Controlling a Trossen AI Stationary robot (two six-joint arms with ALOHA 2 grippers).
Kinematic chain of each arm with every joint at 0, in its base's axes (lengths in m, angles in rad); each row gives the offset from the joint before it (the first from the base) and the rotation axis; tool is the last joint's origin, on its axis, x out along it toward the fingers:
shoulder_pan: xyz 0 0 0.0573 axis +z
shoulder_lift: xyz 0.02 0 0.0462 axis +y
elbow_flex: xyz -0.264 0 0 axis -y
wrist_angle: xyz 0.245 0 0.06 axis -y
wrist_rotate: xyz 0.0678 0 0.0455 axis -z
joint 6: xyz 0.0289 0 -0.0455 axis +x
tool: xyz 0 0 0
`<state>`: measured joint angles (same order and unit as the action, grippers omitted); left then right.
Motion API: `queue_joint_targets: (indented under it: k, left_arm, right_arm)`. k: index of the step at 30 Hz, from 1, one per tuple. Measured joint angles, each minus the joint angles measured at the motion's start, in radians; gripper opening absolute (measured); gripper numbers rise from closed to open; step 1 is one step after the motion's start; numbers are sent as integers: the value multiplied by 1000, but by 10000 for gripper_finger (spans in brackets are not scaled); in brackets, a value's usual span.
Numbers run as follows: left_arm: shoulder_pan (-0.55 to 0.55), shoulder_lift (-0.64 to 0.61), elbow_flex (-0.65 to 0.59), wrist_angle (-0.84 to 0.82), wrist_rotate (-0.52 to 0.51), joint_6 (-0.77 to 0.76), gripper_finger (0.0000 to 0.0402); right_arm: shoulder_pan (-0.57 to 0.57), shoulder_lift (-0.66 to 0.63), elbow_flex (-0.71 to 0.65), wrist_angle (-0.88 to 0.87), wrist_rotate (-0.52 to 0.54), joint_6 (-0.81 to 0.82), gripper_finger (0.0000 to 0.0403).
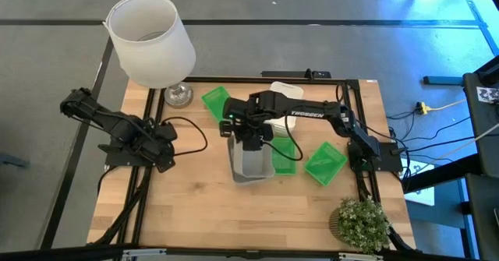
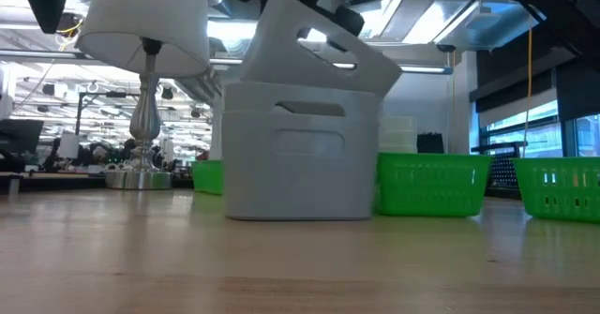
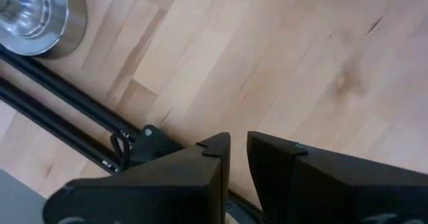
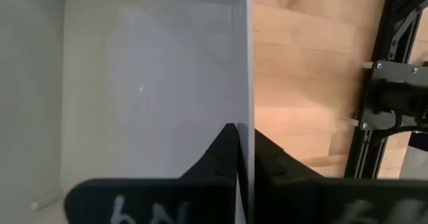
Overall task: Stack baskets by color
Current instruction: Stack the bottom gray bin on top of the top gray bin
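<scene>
At centre frame in the low view, nearest the camera, a grey stack [image 2: 298,155] stands on the surface [image 2: 300,267], and a tilted grey basket [image 2: 314,47] hangs over its top, one end lower, not yet seated. The right gripper [image 4: 246,150] has its jaws clenched on that basket's thin wall, as the right wrist view shows. From above, this is mid-frame, the right gripper [image 1: 251,128] reaching in from the right.

Right of the stack sit two green baskets [image 2: 433,185], one further right [image 2: 561,188]; a third green [image 1: 216,101] lies at upper centre of the high view, near the white baskets [image 1: 287,91], half hidden by the arm. The lamp [image 1: 152,39] stands upper left.

The left gripper [image 3: 239,158] waits at mid-left, jaws slightly apart, grasping nothing.

The step in hand looks like nesting grey on grey. Next, the basket wants levelling, lowering squarely into the stack, then letting go.
</scene>
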<state>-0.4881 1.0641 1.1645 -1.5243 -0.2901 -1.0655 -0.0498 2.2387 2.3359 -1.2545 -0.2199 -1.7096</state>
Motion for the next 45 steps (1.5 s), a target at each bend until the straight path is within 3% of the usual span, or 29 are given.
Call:
queue_joint_targets:
  k: [7,17,30,42,45]
  left_arm:
    - [0,0,0,0,-5,-2,43]
    - [0,0,0,-1,-14,1,43]
    - [0,0,0,-1,-16,2,43]
    - [0,0,0,-2,-22,3,43]
    - [0,0,0,-2,-41,3,43]
  right_arm:
    - [9,3,-52,54,-1,3,23]
    - [30,3,-72,67,2,77,9]
    - [42,3,-72,97,1,180,102]
    - [81,-37,-72,103,95,192,106]
    - [88,-56,-72,111,96,257,105]
